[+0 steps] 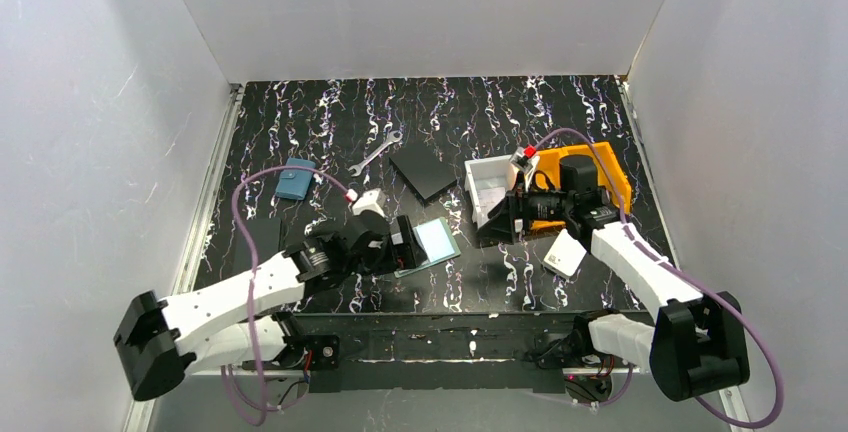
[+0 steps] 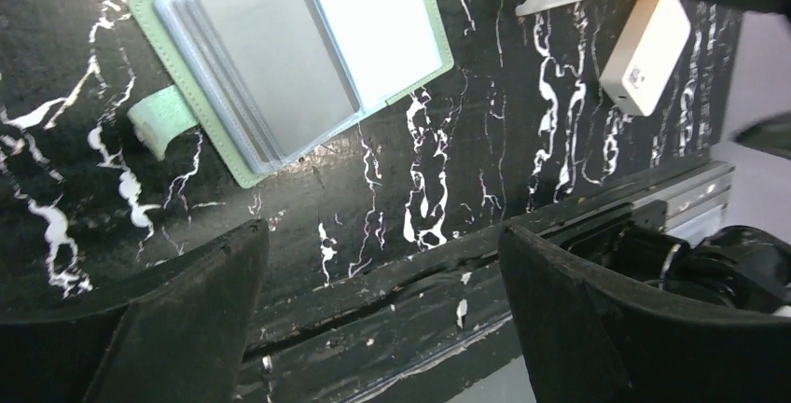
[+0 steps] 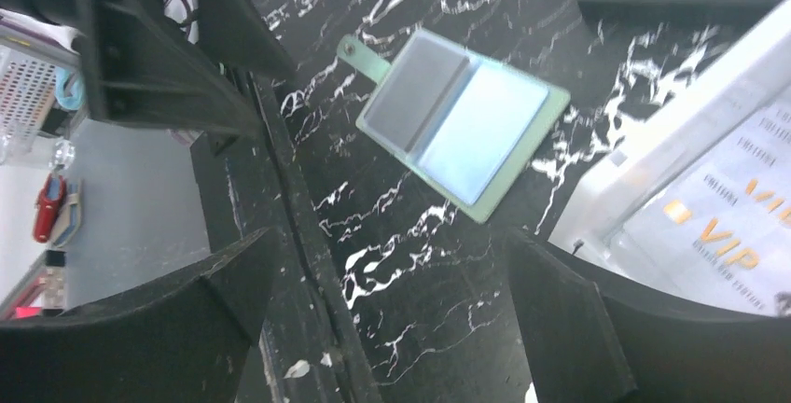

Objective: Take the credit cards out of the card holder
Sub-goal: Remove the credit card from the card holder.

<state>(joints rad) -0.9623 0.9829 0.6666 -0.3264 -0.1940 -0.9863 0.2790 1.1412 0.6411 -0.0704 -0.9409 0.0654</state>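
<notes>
The card holder (image 1: pixel 434 242) lies open on the black marbled table, mint-green with a strap tab; its grey and light-blue inner panels (image 2: pixel 280 58) face up. It also shows in the right wrist view as the card holder (image 3: pixel 457 123). Whether the sleeves hold cards I cannot tell. Pale credit cards (image 3: pixel 718 221) with orange VIP lettering lie inside the white box (image 3: pixel 653 156). My left gripper (image 2: pixel 382 235) hangs open just left of the holder (image 1: pixel 403 242), nothing between its fingers. My right gripper (image 3: pixel 392 240) stands open and empty by the white box (image 1: pixel 497 220).
The white box (image 1: pixel 482 174) sits right of the holder, an orange bin (image 1: pixel 600 167) behind my right arm. A small white block (image 1: pixel 565 252) lies at the right front. A black square plate (image 1: pixel 424 170), a wrench (image 1: pixel 377 152) and a blue pouch (image 1: pixel 294 180) lie further back.
</notes>
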